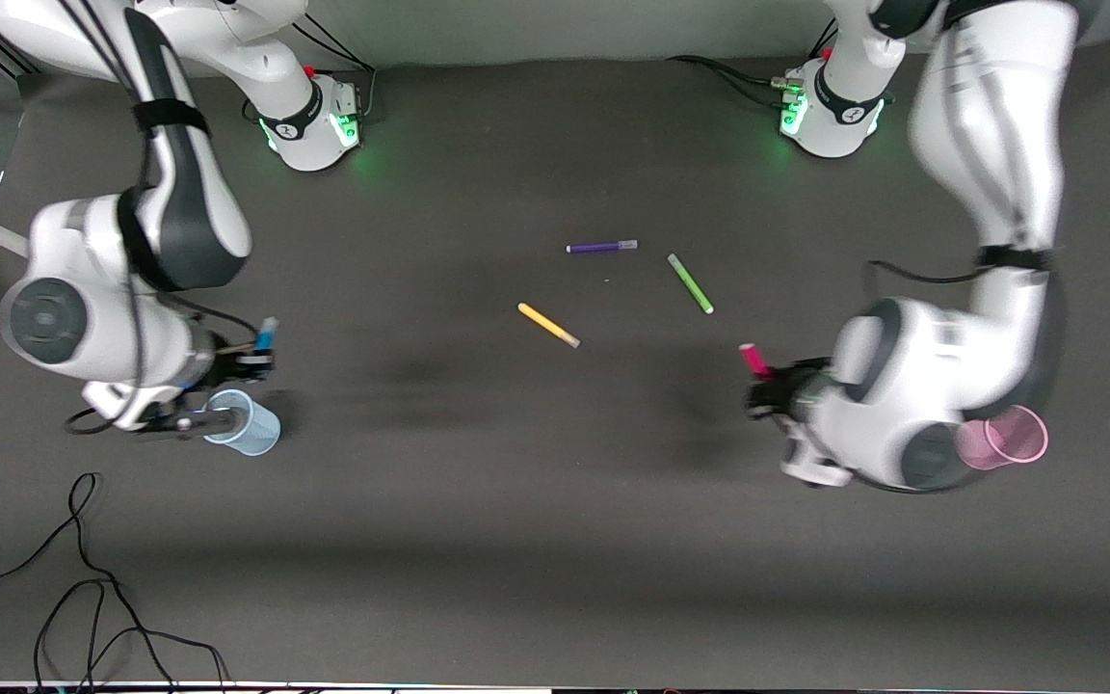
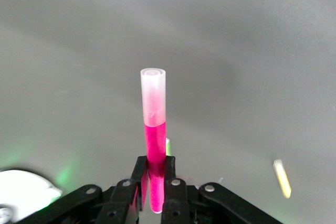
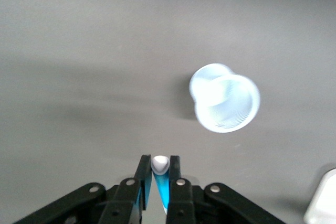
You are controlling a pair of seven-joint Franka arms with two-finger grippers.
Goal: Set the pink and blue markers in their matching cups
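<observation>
Magenta-pink felt-tip marker [image 2: 155, 156] with its pale cap is pinched between the narrowed fingers of the left gripper [image 2: 155, 182], aloft well away from the translucent pink plastic cup [image 1: 1008, 437]. Slim blue marker [image 3: 160, 182] is clamped in the right gripper [image 3: 159, 179], over the table beside the pale blue translucent cup [image 3: 226, 103].

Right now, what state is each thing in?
Left gripper: shut on pink marker, up off the table.
Right gripper: shut on blue marker, beside blue cup.
Blue cup: upright, empty.
Pink cup: upright, partly hidden by the left arm.
Purple marker, green marker, yellow marker: lying flat, untouched.
</observation>
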